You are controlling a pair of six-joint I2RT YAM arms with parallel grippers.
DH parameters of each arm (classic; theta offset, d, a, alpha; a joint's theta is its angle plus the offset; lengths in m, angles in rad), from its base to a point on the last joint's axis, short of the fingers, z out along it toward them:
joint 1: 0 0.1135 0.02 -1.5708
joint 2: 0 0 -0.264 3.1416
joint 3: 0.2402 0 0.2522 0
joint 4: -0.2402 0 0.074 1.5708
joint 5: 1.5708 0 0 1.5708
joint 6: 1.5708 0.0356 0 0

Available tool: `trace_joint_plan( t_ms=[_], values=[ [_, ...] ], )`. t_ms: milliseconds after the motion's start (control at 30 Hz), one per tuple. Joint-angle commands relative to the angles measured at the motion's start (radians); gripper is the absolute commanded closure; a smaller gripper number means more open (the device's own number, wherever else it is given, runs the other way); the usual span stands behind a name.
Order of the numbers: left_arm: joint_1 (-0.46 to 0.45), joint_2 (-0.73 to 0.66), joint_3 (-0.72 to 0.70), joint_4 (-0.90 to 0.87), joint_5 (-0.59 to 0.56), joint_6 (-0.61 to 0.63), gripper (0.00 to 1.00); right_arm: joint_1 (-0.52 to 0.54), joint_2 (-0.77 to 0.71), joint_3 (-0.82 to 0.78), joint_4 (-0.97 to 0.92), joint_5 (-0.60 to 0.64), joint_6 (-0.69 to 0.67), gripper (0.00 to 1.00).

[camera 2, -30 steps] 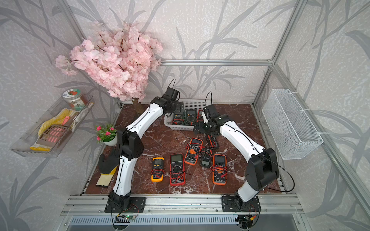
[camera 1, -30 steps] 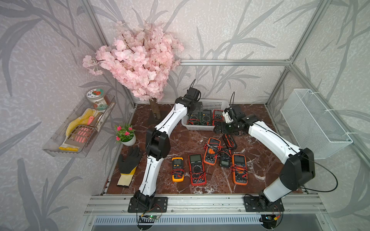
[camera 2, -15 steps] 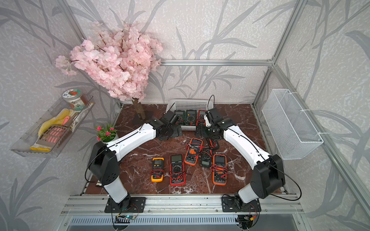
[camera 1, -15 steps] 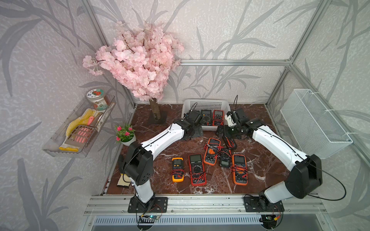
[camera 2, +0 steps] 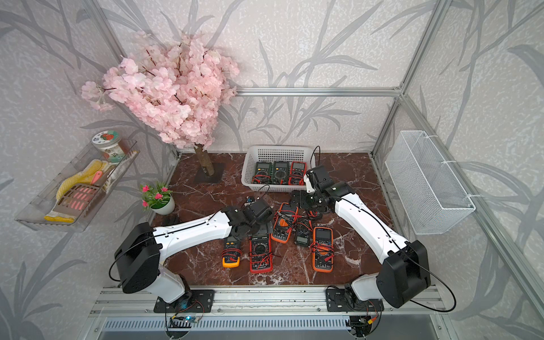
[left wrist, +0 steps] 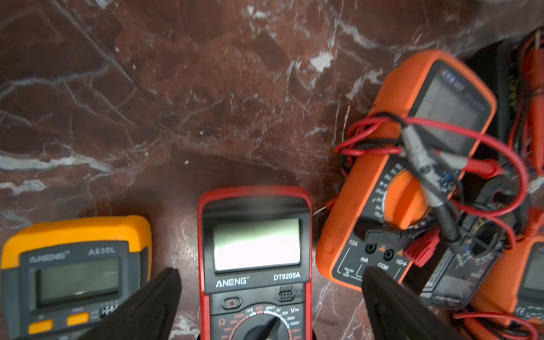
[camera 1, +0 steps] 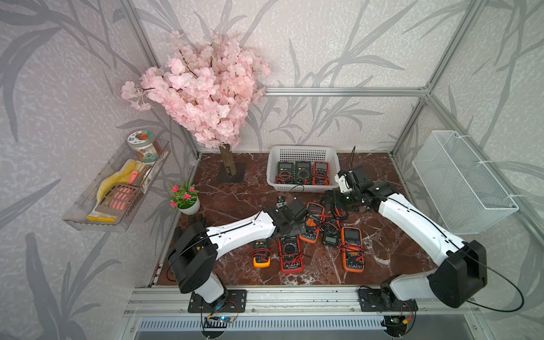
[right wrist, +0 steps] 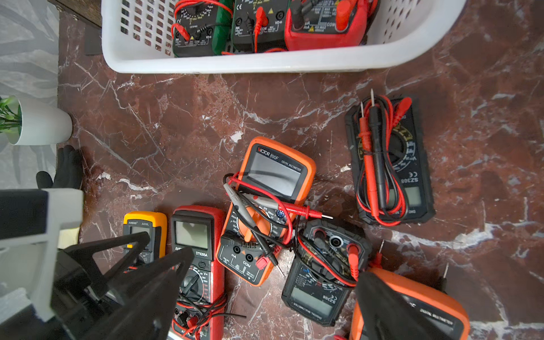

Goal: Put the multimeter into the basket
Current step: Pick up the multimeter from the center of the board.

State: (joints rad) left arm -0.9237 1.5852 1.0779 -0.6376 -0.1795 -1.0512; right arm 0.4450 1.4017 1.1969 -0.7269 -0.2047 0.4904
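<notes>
In a top view, a pink blossom tree (camera 1: 203, 97) is seen upper left; a white wire-mesh bin (camera 1: 459, 182) is mounted at right.

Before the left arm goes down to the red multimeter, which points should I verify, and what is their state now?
1. Left tool open: ok.
2. Left tool empty: ok, it holds nothing.
3. Red multimeter lined up between the left fingers: ok in the left wrist view.
4. Clearance to the yellow multimeter and the orange multimeter: cannot tell; both lie close beside it.
5. Room in the basket: cannot tell; three multimeters lie side by side inside.
6. Right tool open and empty: ok.
</notes>
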Motion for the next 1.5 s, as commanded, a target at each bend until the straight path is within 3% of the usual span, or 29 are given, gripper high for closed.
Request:
trace_joint_plan(
  t_ms=[0, 367, 1167, 1267, 1400, 1467],
  values=[
    [-0.032, -0.029, -0.028, 0.030, -0.044, -0.057, 0.00, -0.002, -0.024, -0.002, -0.011, -0.013, 0.009, 0.01],
    [-0.117, 0.003, -0.076, 0.031, -0.074, -0.102, 0.00, -0.002, -0.023, -0.002, -0.014, -0.022, 0.014, 0.01],
    [-0.125, 0.123, -0.152, 0.108, -0.025, -0.049, 0.00, -0.005, -0.003, 0.018, -0.023, -0.009, 0.020, 0.01],
    [-0.125, 0.126, -0.144, 0.108, -0.014, -0.038, 0.11, -0.004, 0.003, 0.024, -0.023, -0.013, 0.021, 0.01],
    [-0.125, 0.083, -0.134, 0.069, -0.020, -0.033, 0.36, -0.002, 0.006, 0.033, -0.026, -0.018, 0.025, 0.01],
    [-0.124, 0.051, -0.120, 0.028, -0.030, -0.036, 0.42, -0.004, 0.006, 0.038, -0.030, -0.018, 0.026, 0.01]
  ],
)
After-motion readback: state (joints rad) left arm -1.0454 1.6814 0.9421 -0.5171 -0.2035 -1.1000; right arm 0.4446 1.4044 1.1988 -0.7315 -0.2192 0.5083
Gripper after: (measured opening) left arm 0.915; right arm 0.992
